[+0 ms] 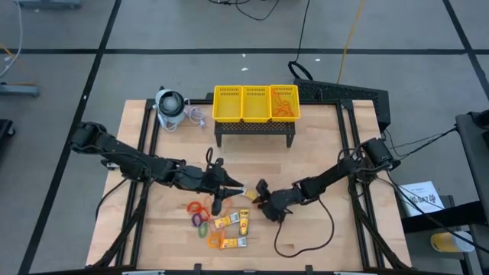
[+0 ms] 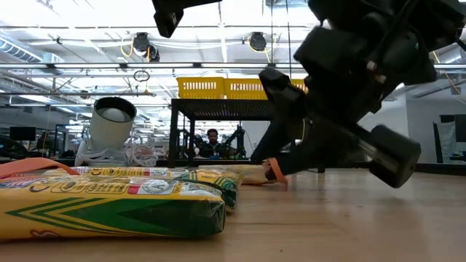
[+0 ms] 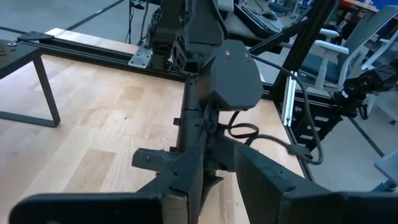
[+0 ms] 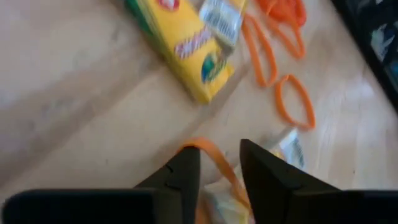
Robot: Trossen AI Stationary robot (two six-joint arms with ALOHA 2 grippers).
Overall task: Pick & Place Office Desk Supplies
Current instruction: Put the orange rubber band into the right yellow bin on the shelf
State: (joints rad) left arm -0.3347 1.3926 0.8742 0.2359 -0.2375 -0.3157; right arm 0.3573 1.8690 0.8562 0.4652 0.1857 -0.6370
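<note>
Right hand (image 4: 214, 163): low over the wooden bench (image 1: 344, 229) near its middle, fingers narrowly parted astride a thin orange rubber-band loop (image 4: 208, 152) on a yellow packet; grip not confirmed.
Left hand (image 1: 229, 187): well above the right hand, fingers (image 3: 264, 177) narrowly parted, nothing visible between them.
Supplies: yellow-orange rectangular packets with white labels (image 1: 235, 222), coloured rings (image 1: 200, 213), lying on the bench's front.
Yellow mesh three-compartment basket (image 1: 256, 104): on a dark stand at the back.

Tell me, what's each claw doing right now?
Right claw low on the table, closing around an orange rubber band on a packet. Left claw well above, over the pile, grip unclear. Yellow basket holds bands in one bin. Nothing blocking.
</note>
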